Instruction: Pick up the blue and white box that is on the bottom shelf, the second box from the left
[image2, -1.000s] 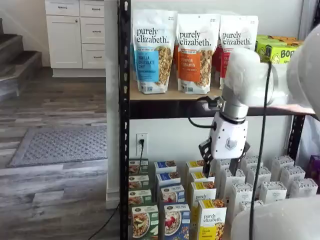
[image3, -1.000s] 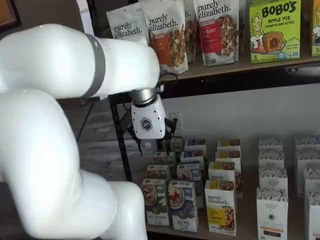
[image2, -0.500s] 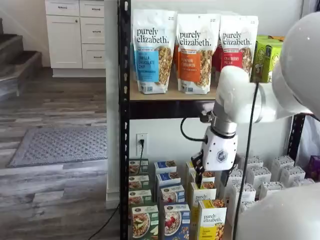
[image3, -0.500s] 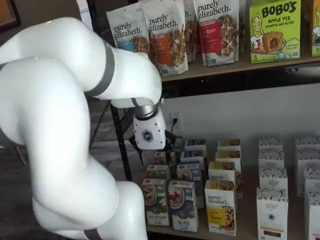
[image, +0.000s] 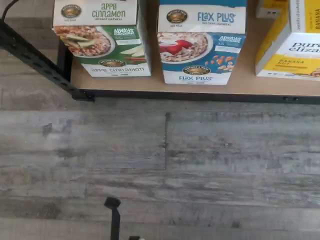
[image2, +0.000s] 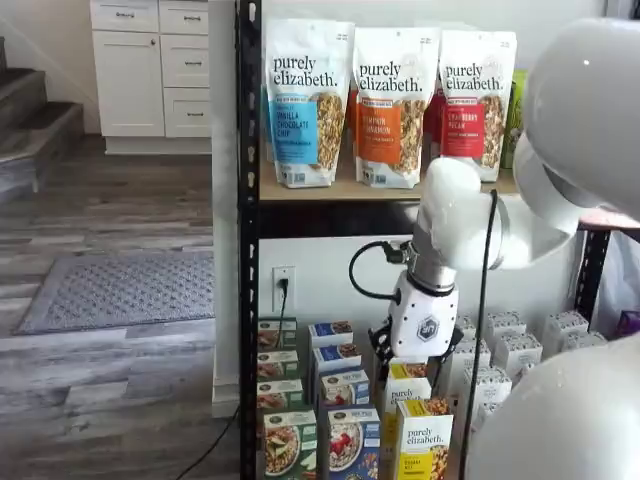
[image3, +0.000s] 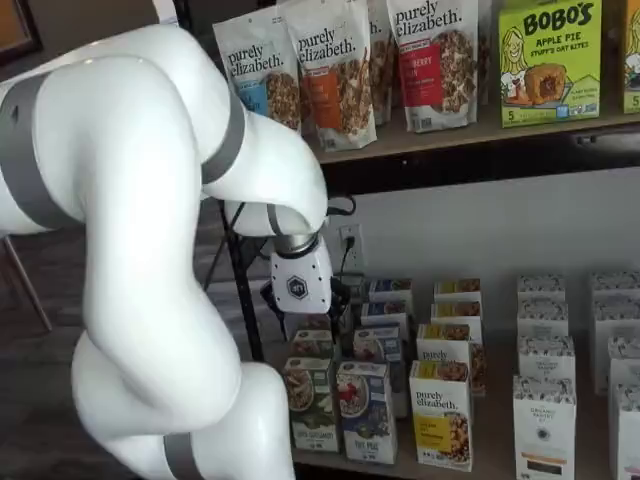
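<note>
The blue and white box (image: 201, 46) reads "Flax Plus" and stands at the front edge of the bottom shelf (image: 150, 86), between a green-and-white box (image: 102, 40) and a yellow-and-white box (image: 292, 42). Both shelf views show this blue and white box (image2: 350, 445) (image3: 366, 410) at the head of a column of like boxes. My gripper (image2: 418, 362) (image3: 303, 318) hangs over the floor in front of the shelf, higher than the box and not touching it. Its black fingers (image2: 381, 345) stand wide apart with nothing between them, so it is open.
Granola bags (image2: 305, 100) and a green Bobo's box (image3: 545, 60) fill the upper shelf. White boxes (image3: 545, 400) stand further right on the low shelf. A black rack post (image2: 248, 300) rises at the left. Grey plank floor (image: 165, 165) lies before the shelf edge.
The gripper has come down and moved left across the shelf front, closer to the box rows. Its fingers have stayed apart.
</note>
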